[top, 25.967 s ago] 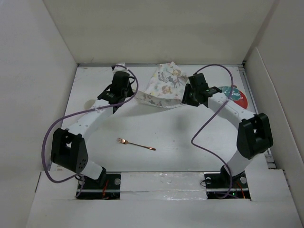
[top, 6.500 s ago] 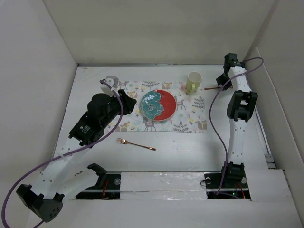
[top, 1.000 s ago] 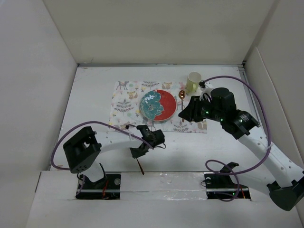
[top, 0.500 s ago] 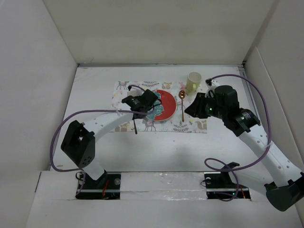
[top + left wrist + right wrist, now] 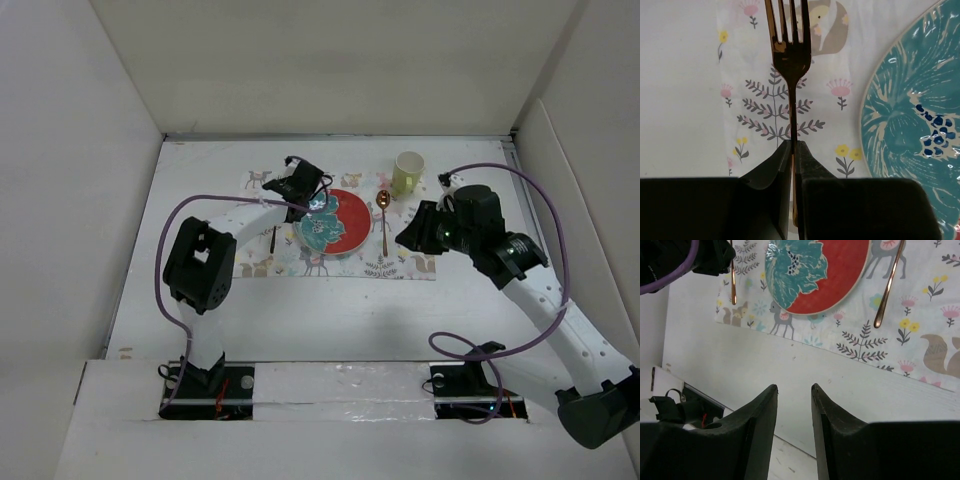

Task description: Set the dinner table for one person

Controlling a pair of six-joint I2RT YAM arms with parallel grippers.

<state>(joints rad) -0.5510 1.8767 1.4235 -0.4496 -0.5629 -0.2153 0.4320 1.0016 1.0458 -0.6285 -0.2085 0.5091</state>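
Observation:
My left gripper (image 5: 276, 222) is shut on the handle of a copper fork (image 5: 790, 60). The fork (image 5: 273, 240) is over the animal-print placemat (image 5: 400, 262), just left of the red plate with a teal flower (image 5: 333, 222), tines pointing away from the jaws; I cannot tell if it touches the mat. A copper spoon (image 5: 384, 225) lies right of the plate, with a pale yellow cup (image 5: 408, 173) beyond it. My right gripper (image 5: 414, 234) is open and empty, hovering right of the spoon. The white dinner table (image 5: 330, 310) carries it all.
White panel walls (image 5: 120, 180) close in the table on the left, back and right. The left arm's elbow (image 5: 200, 265) stands over the mat's near left corner. A purple cable (image 5: 545, 230) loops around the right arm.
My left gripper has lowered the fork at the plate's left side. My right gripper has drawn slightly back to the right.

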